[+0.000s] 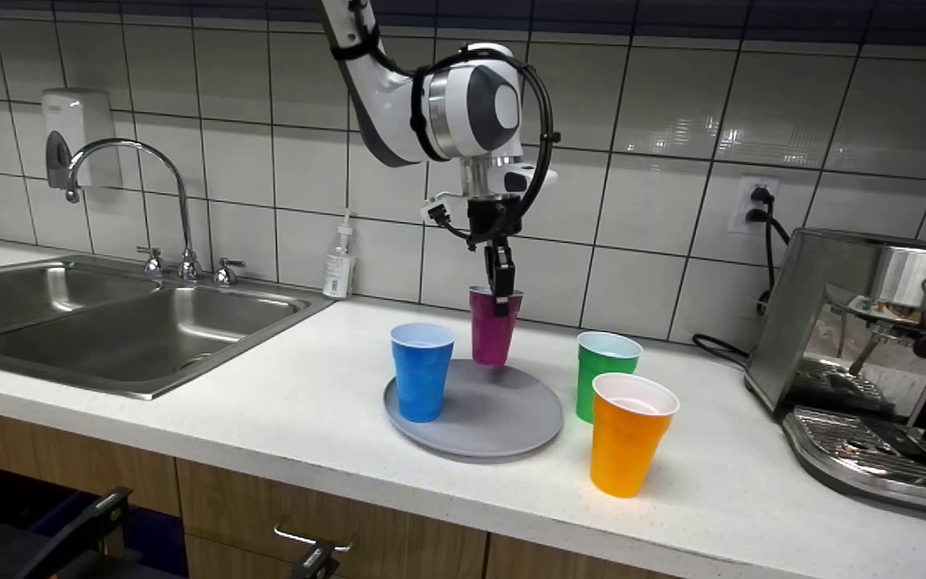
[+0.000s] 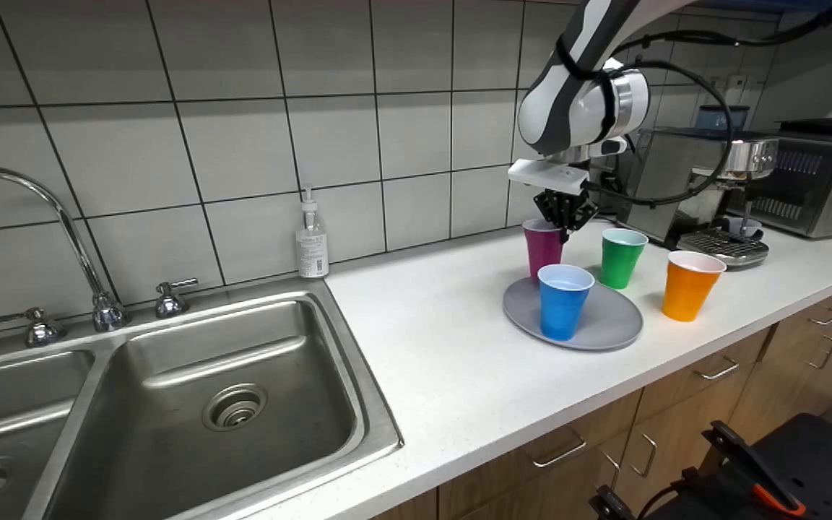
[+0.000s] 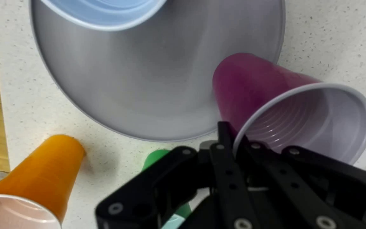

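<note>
Right of centre in the wrist view, the nearly closed gripper pinches the purple cup by its rim

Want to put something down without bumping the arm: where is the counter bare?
Bare: counter between sink and gray plate, and between orange cup and coffee machine. Crowded: around the plate, with blue cup on it, gripper holding the purple cup, green cup close by.

Cup on plate, sink left, espresso machine right
</note>
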`<move>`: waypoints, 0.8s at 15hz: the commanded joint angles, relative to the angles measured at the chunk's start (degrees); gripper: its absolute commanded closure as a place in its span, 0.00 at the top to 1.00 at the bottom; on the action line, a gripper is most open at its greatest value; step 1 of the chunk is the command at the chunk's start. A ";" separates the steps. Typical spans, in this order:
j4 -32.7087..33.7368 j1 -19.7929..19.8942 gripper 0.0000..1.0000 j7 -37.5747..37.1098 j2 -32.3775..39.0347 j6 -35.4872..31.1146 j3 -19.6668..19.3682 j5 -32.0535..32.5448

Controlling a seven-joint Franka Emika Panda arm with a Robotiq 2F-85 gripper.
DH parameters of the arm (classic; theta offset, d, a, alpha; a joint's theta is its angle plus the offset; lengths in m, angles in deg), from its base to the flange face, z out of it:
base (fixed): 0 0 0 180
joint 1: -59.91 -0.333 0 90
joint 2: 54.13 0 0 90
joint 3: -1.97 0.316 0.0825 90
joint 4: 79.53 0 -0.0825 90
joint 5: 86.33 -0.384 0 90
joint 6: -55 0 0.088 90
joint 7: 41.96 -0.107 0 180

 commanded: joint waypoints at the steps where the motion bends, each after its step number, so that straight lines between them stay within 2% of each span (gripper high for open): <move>1: -4.72 0.12 0.01 0.96 -3.75 -1.48 0.30 1.72; 12: -8.90 -0.07 0.01 1.54 -5.38 -2.74 1.11 1.67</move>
